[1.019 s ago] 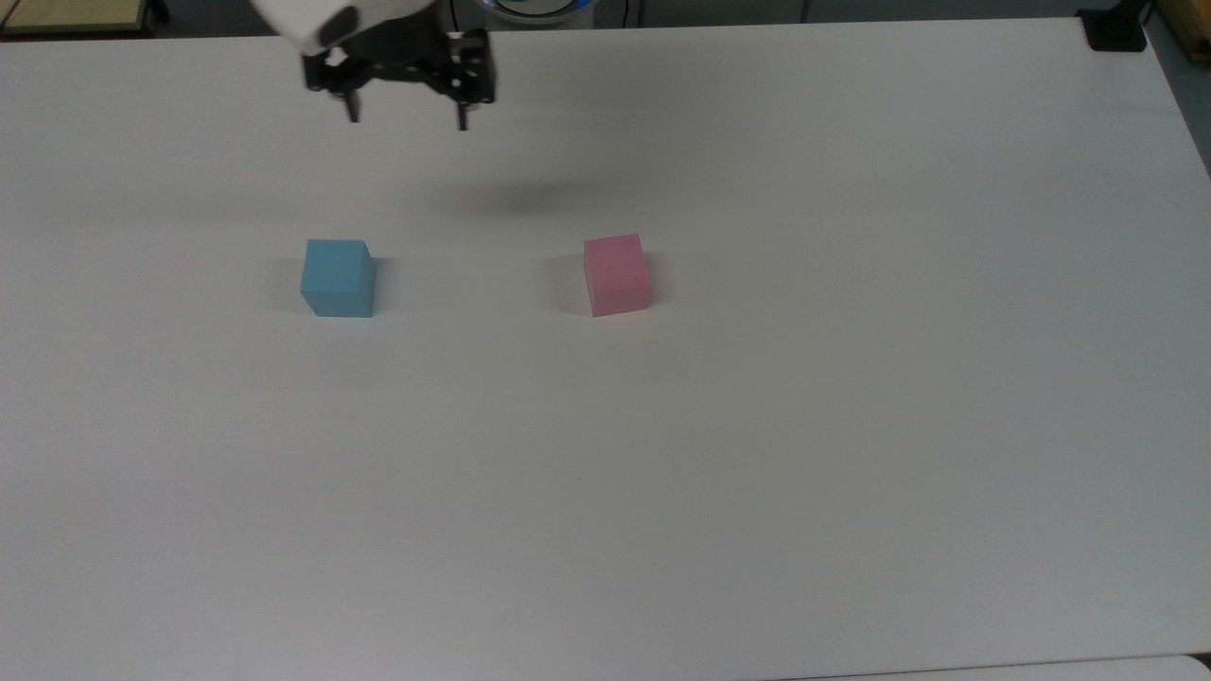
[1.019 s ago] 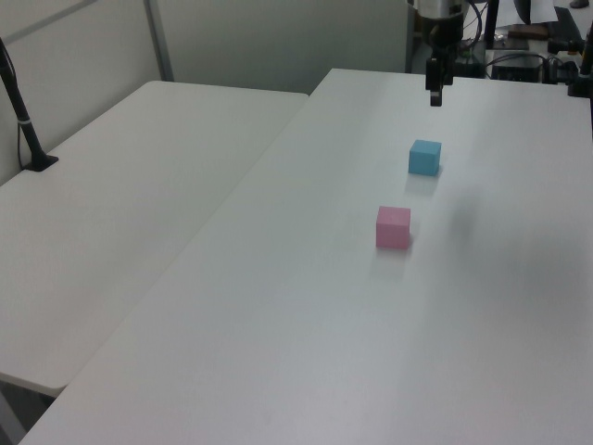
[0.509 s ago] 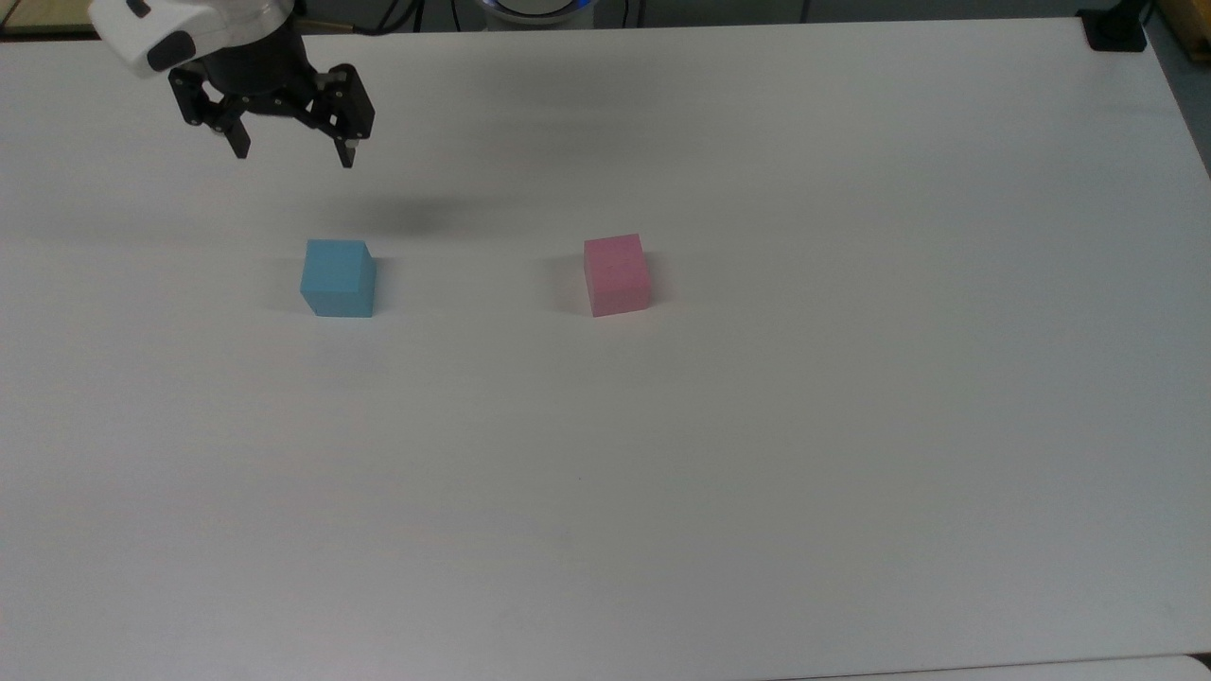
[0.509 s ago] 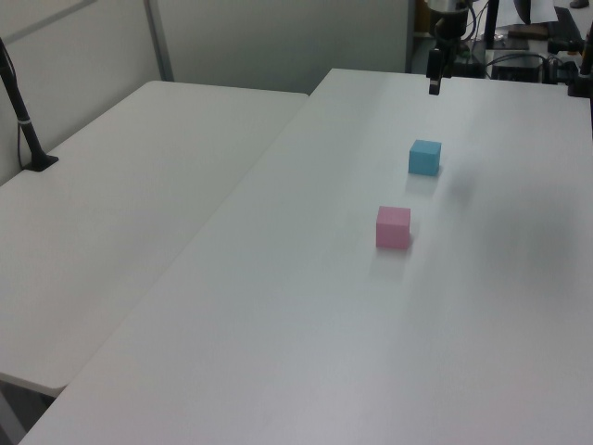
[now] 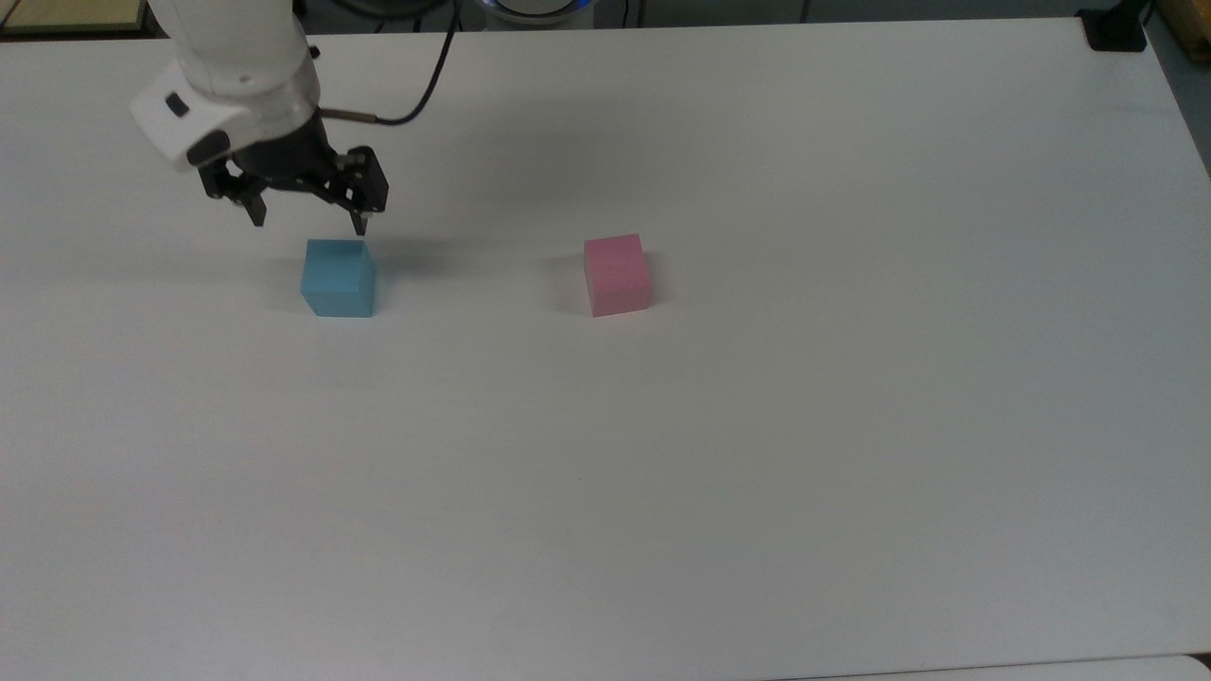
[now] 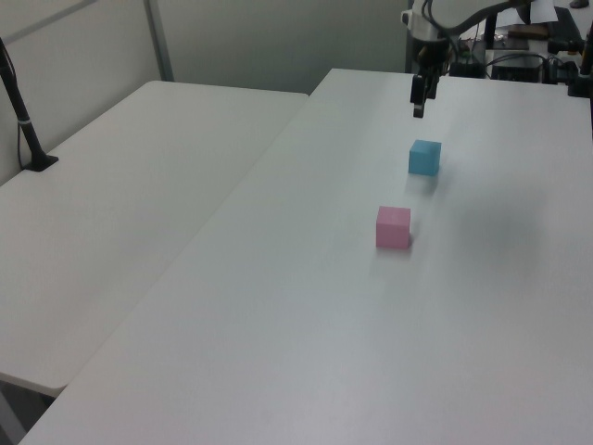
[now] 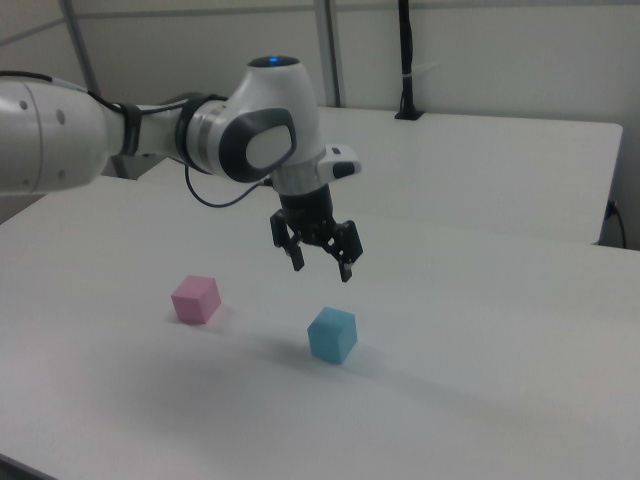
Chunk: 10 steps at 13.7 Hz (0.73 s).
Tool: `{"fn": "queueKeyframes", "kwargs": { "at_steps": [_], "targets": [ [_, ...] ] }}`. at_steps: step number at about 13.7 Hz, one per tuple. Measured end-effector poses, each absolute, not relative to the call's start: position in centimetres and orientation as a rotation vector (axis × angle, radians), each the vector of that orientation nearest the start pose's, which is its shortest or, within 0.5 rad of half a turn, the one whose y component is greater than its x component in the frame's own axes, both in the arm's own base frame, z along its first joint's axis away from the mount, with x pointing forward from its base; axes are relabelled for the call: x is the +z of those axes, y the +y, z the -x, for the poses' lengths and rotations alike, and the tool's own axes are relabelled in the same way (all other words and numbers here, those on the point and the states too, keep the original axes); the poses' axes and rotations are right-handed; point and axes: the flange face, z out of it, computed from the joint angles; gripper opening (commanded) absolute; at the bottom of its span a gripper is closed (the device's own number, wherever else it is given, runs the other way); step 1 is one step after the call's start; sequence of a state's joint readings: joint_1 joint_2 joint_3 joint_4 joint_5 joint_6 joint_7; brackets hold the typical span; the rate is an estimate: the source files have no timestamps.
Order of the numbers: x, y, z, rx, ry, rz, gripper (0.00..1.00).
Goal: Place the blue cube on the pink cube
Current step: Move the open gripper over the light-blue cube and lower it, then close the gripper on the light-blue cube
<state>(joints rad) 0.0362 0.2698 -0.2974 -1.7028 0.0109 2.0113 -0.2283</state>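
The blue cube [image 5: 338,277] [image 6: 425,157] [image 7: 332,334] rests on the white table, left of the pink cube [image 5: 617,274] [image 6: 393,227] [image 7: 195,298] in the top view. My gripper [image 5: 308,225] [image 6: 418,108] [image 7: 322,268] hangs open in the air just above the blue cube, a little toward the top view's upper left of it, fingers pointing down and holding nothing. A wide stretch of table separates the two cubes.
The white table [image 5: 757,426] stretches wide around both cubes. A second white table [image 6: 120,204] adjoins it on the left view's left. A black post [image 6: 23,116] stands on that second table. A black mount [image 5: 1116,28] sits at the top view's upper right corner.
The gripper has swung to the top view's left and come down, from high near the table's far edge to just above the blue cube. Both cubes stayed still.
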Motion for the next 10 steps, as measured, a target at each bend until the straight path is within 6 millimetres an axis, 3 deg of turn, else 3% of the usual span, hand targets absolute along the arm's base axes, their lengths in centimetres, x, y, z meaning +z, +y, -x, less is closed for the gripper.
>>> {"fn": "queueKeyframes", "kwargs": {
  "at_steps": [3,7,8,9,10],
  "targets": [
    [39.0,-14.9,-63.0,0.050,-0.036,3.227,1.00],
    [33.8,-15.1,-63.1,0.093,-0.091,3.250,1.00],
    [32.9,-15.1,-63.2,0.095,-0.095,3.253,0.92],
    [32.3,-15.1,-63.2,0.101,-0.097,3.254,0.69],
    [31.9,-15.1,-63.2,0.105,-0.100,3.255,0.28]
  ]
}}
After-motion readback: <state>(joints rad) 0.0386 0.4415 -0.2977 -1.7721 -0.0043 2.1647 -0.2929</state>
